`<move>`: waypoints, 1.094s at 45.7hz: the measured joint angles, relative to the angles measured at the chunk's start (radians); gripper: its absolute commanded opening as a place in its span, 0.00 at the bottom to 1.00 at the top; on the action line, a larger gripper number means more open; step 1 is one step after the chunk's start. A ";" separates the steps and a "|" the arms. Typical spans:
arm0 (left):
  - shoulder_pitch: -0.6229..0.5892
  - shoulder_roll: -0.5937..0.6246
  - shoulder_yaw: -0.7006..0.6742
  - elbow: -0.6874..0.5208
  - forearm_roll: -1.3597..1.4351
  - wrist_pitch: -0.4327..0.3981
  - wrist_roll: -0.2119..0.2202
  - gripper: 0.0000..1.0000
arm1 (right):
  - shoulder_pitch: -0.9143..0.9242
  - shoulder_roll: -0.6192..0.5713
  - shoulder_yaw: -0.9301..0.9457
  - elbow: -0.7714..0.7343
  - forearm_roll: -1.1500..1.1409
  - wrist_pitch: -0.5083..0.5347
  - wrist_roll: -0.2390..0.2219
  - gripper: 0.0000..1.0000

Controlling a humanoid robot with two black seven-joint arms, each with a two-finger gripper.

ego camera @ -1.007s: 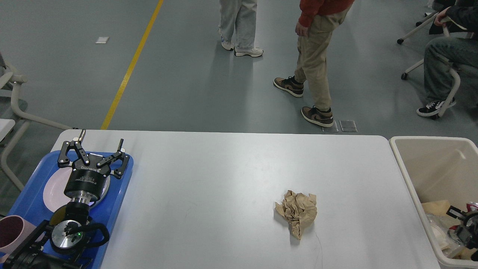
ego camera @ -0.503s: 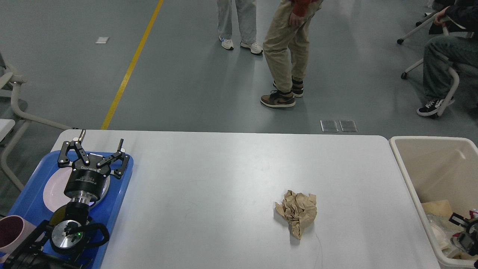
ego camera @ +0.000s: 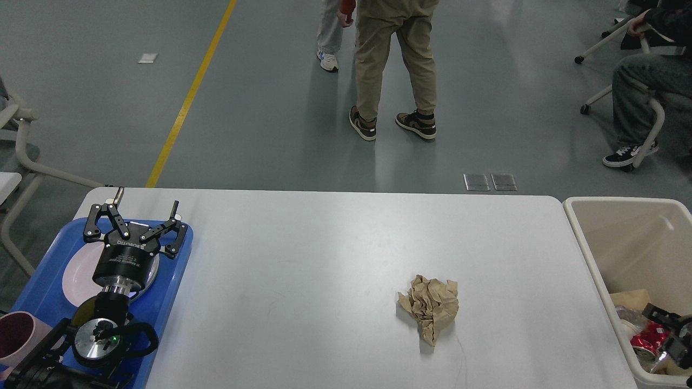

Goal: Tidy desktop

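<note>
crumpled brown paper ball [ego camera: 430, 307] lies on the large white rectangular surface [ego camera: 324, 259] with rounded corners, right of its middle and toward the near edge, apart from everything else on it. this white surface fills the lower half of the view, much wider than the tray on it.

at the surface's left end sits a blue plastic tray [ego camera: 172, 281], holding a pale pink round plate [ego camera: 73, 278]. the left gripper [ego camera: 145, 208] hangs above that tray, its two black fingers spread well apart with nothing between them. a mauve plastic cup [ego camera: 16, 336] stands at the tray's near left corner, partly cut off by the view's edge.

just beside the surface's right end stands a cream plastic bin [ego camera: 594, 254], with brown paper, clear wrap and a shiny red wrapper [ego camera: 646, 344] inside. the right gripper [ego camera: 670, 335] shows only as a small dark part over the bin's near corner; i cannot tell whether its fingers are apart or together.

beyond the surface's far edge, a person in tan trousers [ego camera: 397, 59] stands on the grey floor [ego camera: 259, 97].
</note>
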 measured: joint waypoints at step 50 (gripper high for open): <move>0.000 0.000 0.002 -0.001 0.000 0.000 0.000 0.96 | 1.584 0.060 -0.502 1.288 -0.120 0.788 -0.080 1.00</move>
